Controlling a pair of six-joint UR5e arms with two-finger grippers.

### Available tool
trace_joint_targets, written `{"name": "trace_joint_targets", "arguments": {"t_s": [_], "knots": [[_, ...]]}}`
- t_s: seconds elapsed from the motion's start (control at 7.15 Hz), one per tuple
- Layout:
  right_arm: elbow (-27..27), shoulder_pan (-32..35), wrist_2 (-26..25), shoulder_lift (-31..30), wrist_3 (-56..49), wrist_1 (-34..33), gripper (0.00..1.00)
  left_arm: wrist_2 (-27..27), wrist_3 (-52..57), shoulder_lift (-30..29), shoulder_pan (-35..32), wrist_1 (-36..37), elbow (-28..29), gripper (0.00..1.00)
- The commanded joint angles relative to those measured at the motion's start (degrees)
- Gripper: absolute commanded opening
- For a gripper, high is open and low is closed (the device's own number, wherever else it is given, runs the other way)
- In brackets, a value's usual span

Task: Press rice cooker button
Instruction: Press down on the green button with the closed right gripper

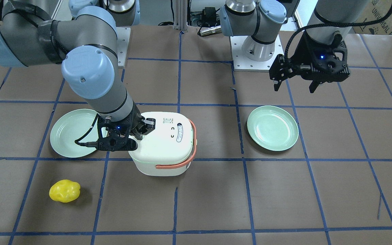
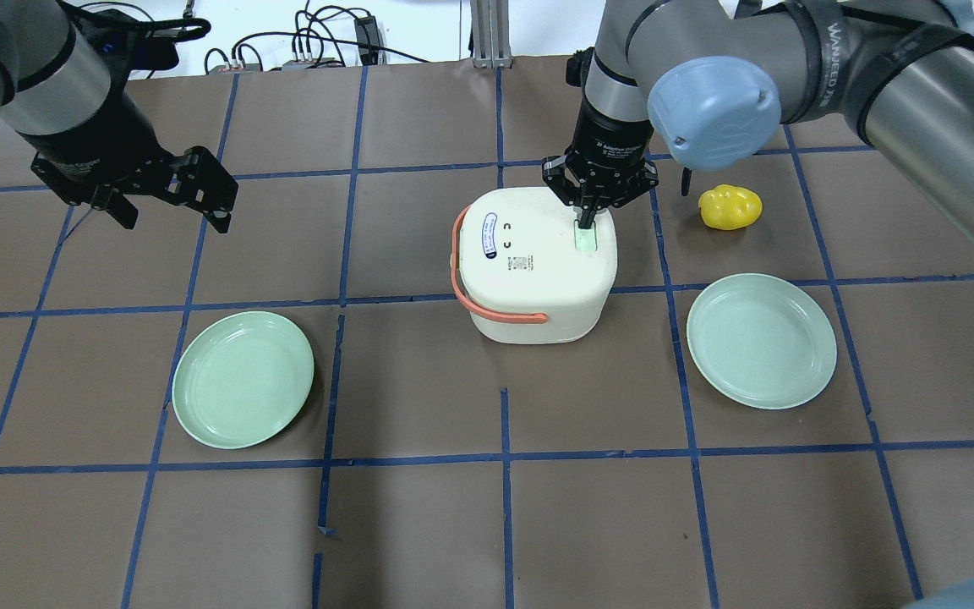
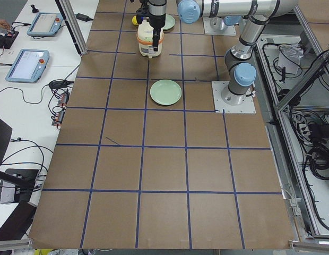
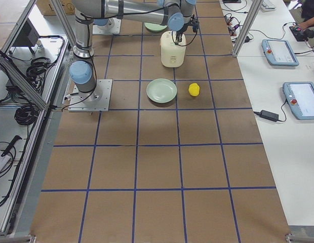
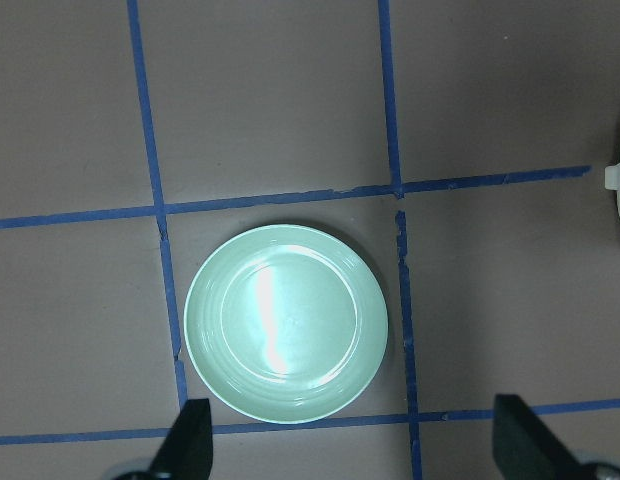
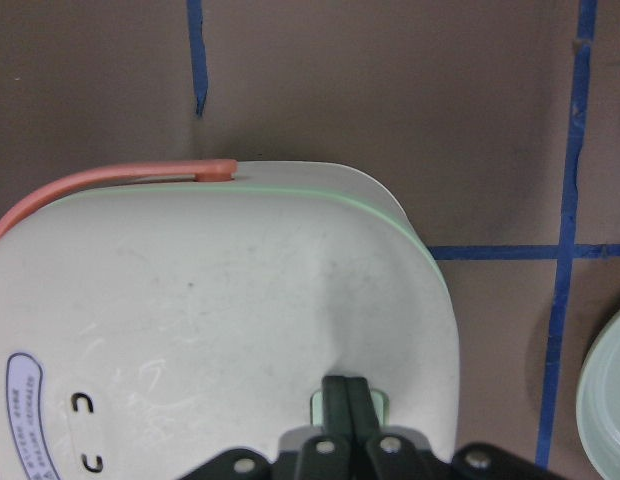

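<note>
The white rice cooker [image 2: 538, 262] with a salmon handle stands mid-table; it also shows in the front view [image 1: 168, 149] and the right wrist view [image 6: 220, 300]. Its pale green button [image 2: 588, 243] sits on the lid's edge. My right gripper [image 2: 586, 222] is shut, fingers together, pointing straight down with the tips touching the button [image 6: 316, 408]. In the right wrist view the closed fingertips [image 6: 348, 385] cover most of the button. My left gripper [image 2: 174, 218] is open and empty, hovering well to the left of the cooker, above a green plate [image 5: 286, 322].
Two green plates lie on the table, one front left [image 2: 243, 378] and one front right [image 2: 761, 340]. A yellow pepper-like object [image 2: 730, 207] lies just right of the right arm's wrist. Blue tape lines grid the brown table.
</note>
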Motion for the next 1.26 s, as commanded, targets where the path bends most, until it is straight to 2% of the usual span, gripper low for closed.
{"name": "trace_joint_targets", "arguments": {"t_s": [0.0, 0.7, 0.84, 0.98, 1.12], "knots": [[0.5, 0.0, 0.1, 0.1, -0.1, -0.1, 0.13, 0.0, 0.0, 0.0, 0.0, 0.0, 0.0, 1.0], [-0.3, -0.1, -0.5, -0.8, 0.6, 0.3, 0.17, 0.0, 0.0, 0.0, 0.0, 0.0, 0.0, 1.0], [-0.6, -0.1, -0.7, -1.0, 0.6, 0.4, 0.3, 0.0, 0.0, 0.0, 0.0, 0.0, 0.0, 1.0], [-1.2, -0.1, -0.8, -1.9, 0.6, 0.8, 0.69, 0.0, 0.0, 0.0, 0.0, 0.0, 0.0, 1.0], [-1.6, -0.1, -0.9, -3.9, 0.7, 2.1, 0.82, 0.0, 0.0, 0.0, 0.0, 0.0, 0.0, 1.0]]}}
